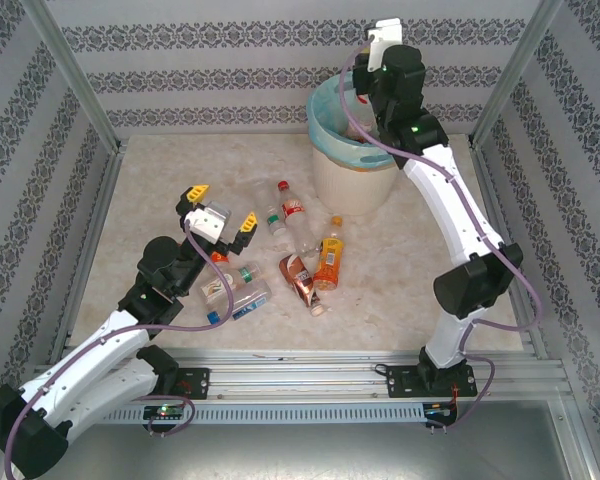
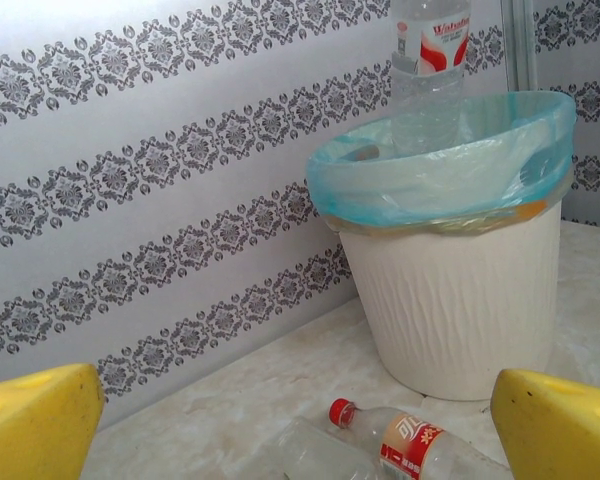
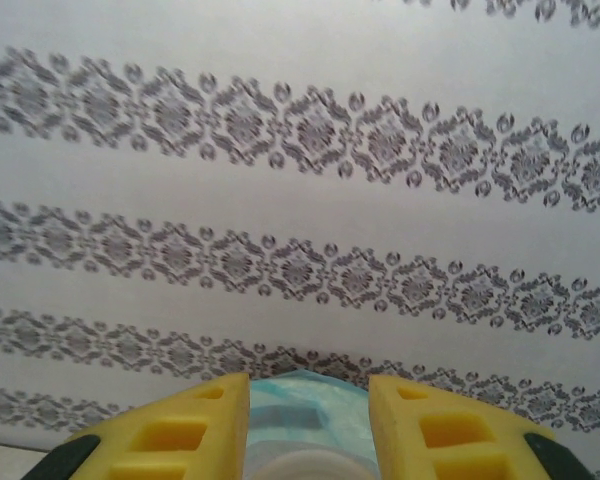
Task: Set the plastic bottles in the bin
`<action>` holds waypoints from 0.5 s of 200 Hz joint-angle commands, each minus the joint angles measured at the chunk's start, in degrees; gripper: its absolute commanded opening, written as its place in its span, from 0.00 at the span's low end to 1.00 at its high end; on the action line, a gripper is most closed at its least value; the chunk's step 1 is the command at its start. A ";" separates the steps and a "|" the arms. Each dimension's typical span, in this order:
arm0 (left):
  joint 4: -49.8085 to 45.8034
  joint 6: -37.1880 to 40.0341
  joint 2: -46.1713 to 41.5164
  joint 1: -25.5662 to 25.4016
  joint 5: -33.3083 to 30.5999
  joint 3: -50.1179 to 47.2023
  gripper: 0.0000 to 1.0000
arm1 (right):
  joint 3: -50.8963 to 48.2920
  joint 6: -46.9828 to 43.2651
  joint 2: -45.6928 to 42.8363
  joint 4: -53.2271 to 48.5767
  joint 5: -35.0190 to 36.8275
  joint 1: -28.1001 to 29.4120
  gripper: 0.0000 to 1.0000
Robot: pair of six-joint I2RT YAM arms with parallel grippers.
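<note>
Hanging over the bin (image 2: 450,300), which stands at about one o'clock on the table (image 1: 160,170) seen from overhead, is a clear bottle (image 2: 431,70) with a red-and-white label. Its lower end is down at the mouth of the blue-green liner (image 2: 430,185). The right gripper (image 3: 308,388) has it. From that wrist I see the two yellow fingers (image 3: 190,435) drawn narrow around a pale cap, with the patterned wall (image 3: 300,150) beyond. The right arm (image 1: 460,220) stretches from its base at five o'clock up to the bin's rim.

The left gripper (image 1: 223,208) sits toward nine o'clock, its jaws spread wide and holding nothing, facing the bin. At its three-o'clock side the other bottles (image 1: 273,222) lie loose around the table's centre. A red-capped bottle (image 1: 293,212) with a red label is nearest the bin, with an orange bottle (image 1: 329,260) near it. A crumpled brown-red bottle (image 1: 300,280) lies just beside the orange one. A clear green-capped bottle (image 1: 235,280) lies close by the left wrist.
</note>
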 commanded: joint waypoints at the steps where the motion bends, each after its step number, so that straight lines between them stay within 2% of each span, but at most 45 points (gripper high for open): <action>1: 2.65 1.53 -0.14 -0.53 -0.41 -0.28 1.00 | 3.32 1.52 4.35 1.72 0.55 -2.04 0.00; 60: 2.45 2.10 -0.11 -0.53 -0.47 -0.23 1.00 | 12.49 5.10 15.76 -3.38 -1.87 -6.56 0.01; 100: 2.41 2.33 -0.10 -0.53 -0.65 -0.21 1.00 | 12.28 8.13 17.42 -5.32 -3.79 -6.85 0.02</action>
